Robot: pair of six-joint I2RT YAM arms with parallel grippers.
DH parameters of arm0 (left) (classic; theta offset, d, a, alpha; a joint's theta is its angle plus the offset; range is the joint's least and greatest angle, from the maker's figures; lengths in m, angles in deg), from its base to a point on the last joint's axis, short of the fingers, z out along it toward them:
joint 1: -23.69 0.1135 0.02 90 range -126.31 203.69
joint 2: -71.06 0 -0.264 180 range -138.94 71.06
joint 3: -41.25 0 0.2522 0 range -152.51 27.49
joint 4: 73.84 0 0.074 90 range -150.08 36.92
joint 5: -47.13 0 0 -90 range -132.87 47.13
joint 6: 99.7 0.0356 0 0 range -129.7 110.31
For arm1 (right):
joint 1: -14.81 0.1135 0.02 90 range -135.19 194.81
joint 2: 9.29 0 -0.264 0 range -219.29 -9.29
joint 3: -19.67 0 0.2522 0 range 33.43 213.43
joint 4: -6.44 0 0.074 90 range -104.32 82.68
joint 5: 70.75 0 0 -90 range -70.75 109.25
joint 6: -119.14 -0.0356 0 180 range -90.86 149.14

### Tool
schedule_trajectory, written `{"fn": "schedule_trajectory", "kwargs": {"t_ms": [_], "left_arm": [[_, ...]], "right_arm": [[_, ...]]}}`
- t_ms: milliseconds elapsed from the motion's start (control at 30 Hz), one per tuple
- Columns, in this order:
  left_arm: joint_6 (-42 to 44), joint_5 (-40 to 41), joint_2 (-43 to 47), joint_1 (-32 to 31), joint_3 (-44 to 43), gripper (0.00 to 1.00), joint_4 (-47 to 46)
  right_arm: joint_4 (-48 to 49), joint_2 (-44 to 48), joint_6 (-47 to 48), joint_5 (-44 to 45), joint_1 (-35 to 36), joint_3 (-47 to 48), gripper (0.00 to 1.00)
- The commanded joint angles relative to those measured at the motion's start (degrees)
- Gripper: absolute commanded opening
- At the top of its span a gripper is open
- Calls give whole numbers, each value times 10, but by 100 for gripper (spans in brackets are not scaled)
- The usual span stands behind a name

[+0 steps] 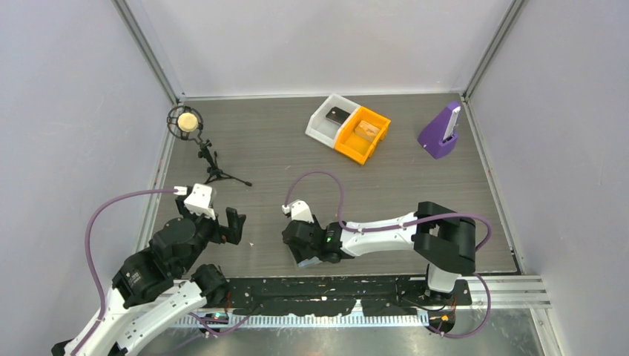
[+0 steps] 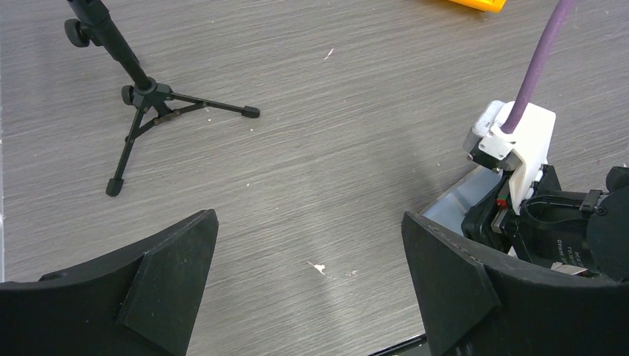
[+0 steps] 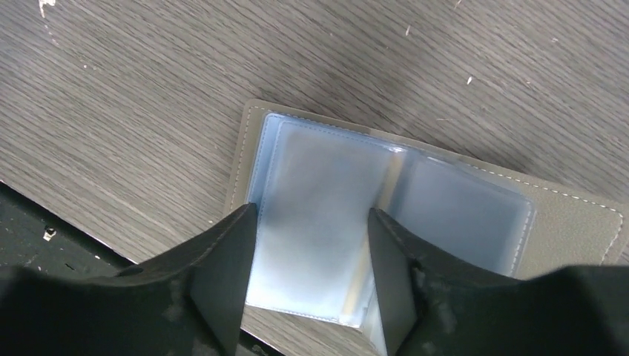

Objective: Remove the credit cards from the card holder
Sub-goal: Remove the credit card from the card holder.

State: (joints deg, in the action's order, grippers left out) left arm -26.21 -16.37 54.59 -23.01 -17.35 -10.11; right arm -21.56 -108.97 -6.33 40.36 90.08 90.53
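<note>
Two claws: how do they stand?
— The left claw (image 2: 310, 222) gapes wide above the table (image 2: 334, 111).
And the card holder (image 3: 578, 230)?
— Open under the right claw (image 3: 311, 215), one blue panel (image 3: 319, 178) between its part-spread fingers (image 3: 222, 282); gripped or not, unclear.

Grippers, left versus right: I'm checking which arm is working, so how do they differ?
The left gripper stands wide open over the grey wood-grain table, nothing between its fingers. The right gripper is open more narrowly, its fingers framing one light blue panel of the open grey-brown bifold card holder. Both have black fingers and neither is closed on anything.
</note>
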Motion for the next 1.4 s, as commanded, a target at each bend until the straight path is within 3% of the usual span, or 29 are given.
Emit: {"fn": "schedule_trajectory", "kwargs": {"t_ms": [0,133,367,700,833,1067,1367], "left_arm": [[-3,-1,-2,2,0,99,-19],[-1,-4,-8,3,-2,98,-20],[-12,-11,-20,2,-2,98,-20],[-134,-163,-80,2,22,90,-36],[-166,-211,-97,3,60,87,-74],[-205,-242,-113,2,112,83,-125],[-256,-301,-153,2,208,72,-279]], "right_arm": [[16,6,-22,17,2,-20,56],[43,39,-22,7,2,-46,43],[118,103,-32,-27,-11,-108,36],[303,167,-85,-145,-58,-217,35],[328,191,-98,-147,-75,-246,33],[371,233,-121,-173,-112,-299,21],[455,277,-165,-195,-168,-384,13]]}}
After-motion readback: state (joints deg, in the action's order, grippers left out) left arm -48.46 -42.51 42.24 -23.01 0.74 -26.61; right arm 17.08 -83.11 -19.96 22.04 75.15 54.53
